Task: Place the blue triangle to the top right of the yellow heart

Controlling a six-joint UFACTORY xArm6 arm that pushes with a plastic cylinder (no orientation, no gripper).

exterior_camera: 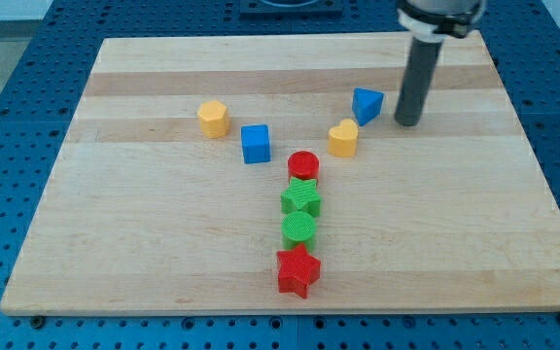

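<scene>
The blue triangle [367,104] lies on the wooden board [144,224], just up and to the right of the yellow heart [343,138], nearly touching it. My tip [407,122] rests on the board a short way to the right of the blue triangle, apart from it, with a small gap between them.
A yellow hexagon [213,119] and a blue cube [255,144] lie to the left. A column runs down the middle: red cylinder [303,165], green star [301,199], green cylinder [299,229], red star [297,271].
</scene>
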